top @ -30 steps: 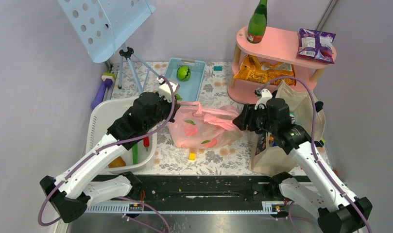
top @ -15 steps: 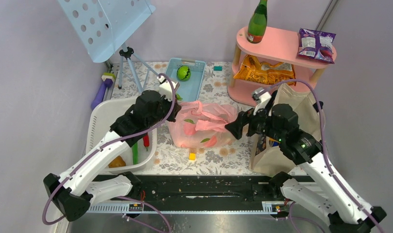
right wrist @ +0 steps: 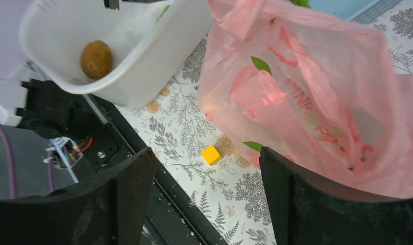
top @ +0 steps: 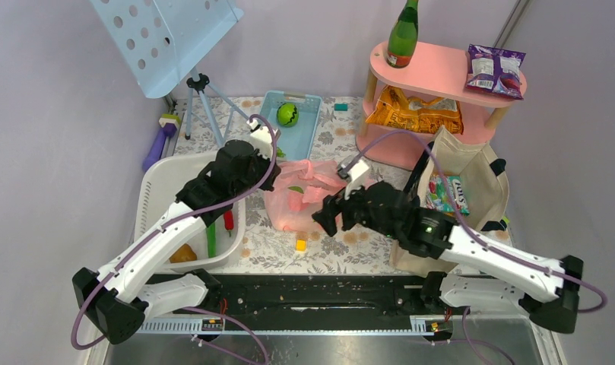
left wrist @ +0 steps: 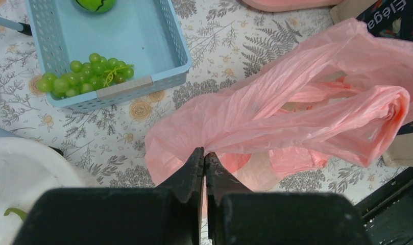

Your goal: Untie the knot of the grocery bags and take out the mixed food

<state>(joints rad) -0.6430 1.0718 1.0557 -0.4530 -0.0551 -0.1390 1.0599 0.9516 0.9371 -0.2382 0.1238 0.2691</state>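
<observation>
The pink plastic bag [top: 308,194] lies mid-table, its top loose and crumpled, with red and green shapes showing through the film. My left gripper [top: 270,157] is shut on a gathered fold of the bag's left edge [left wrist: 204,153]. My right gripper [top: 327,220] is open and empty, high above the table at the bag's near side, its jaws wide apart over the tablecloth [right wrist: 209,158], with the bag [right wrist: 306,87] just beyond. The beige canvas tote [top: 475,179] stands at the right with a multicoloured snack packet [top: 445,194] inside.
A yellow cube [top: 300,245] lies in front of the bag. A white tub [top: 156,190] holding a brown round item [right wrist: 96,58] is at the left. A blue basket [left wrist: 166,30] holds green grapes [left wrist: 84,76]. The pink shelf [top: 441,68] carries a bottle and crisp packets.
My right arm has swung left from the bag's right handle to its near side, with the jaws now open. The stretched handle has gone slack. My left gripper has kept its hold.
</observation>
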